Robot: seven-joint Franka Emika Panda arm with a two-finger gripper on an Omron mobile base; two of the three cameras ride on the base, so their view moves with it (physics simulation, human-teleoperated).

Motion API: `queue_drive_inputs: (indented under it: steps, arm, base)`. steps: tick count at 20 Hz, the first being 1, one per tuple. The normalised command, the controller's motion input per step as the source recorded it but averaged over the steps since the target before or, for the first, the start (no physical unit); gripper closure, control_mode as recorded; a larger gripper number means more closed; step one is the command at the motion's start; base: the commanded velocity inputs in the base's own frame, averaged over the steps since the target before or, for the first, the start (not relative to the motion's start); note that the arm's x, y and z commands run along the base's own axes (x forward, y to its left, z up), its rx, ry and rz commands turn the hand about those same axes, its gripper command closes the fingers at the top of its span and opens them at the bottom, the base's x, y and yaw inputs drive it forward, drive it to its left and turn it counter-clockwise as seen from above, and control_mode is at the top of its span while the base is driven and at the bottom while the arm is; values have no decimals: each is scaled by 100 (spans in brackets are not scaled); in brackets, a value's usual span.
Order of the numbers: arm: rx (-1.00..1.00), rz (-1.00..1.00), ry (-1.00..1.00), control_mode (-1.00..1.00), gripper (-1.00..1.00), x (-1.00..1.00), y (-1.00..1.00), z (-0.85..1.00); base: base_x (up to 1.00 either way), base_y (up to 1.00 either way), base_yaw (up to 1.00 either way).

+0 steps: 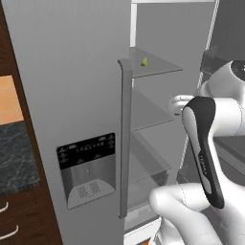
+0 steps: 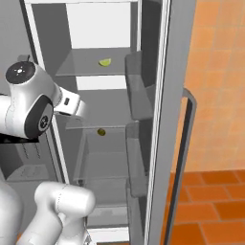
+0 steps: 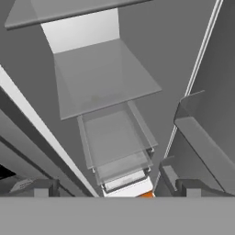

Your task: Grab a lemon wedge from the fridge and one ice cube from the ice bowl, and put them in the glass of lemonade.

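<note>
1. The fridge (image 2: 158, 95) stands with its right door swung open and its shelves bare to view.
2. The lemon wedge (image 2: 105, 62) lies on the upper shelf (image 2: 76, 67), also seen at (image 1: 144, 61).
3. The hand (image 3: 117, 190) is wide open, holding nothing, pointing down inside the fridge, below the wedge.

Fridge (image 2: 158, 119) open, right door swung out, its long vertical handle (image 2: 184, 158) against the orange wall. Lemon wedge (image 2: 105, 62) sits on the upper shelf (image 2: 81, 67), toward its right front edge. Small dark-green round item (image 2: 101, 132) under the middle shelf. Door bins (image 2: 136, 86) on the door's inner side. Arm reaches into the compartment from the left.
</note>
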Motion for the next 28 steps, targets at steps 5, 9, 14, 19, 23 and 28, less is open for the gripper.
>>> queue_drive_inputs:
  steps: [5,9,14,19,23,28]
  arm:
    - [0,0,0,100,-100,0,0,0]
    - [0,0,0,100,-100,0,0,0]
    - [0,0,0,100,-100,0,0,0]
    - [0,0,0,100,-100,0,0,0]
    - [0,0,0,-100,-100,0,0,13]
    - [8,-1,-3,-100,-100,-5,0,44]
  base:
    - [19,-37,0]
    - [47,4,0]
    - [78,26,0]
    - [31,6,0]
    - [0,0,0]
    - [0,0,0]
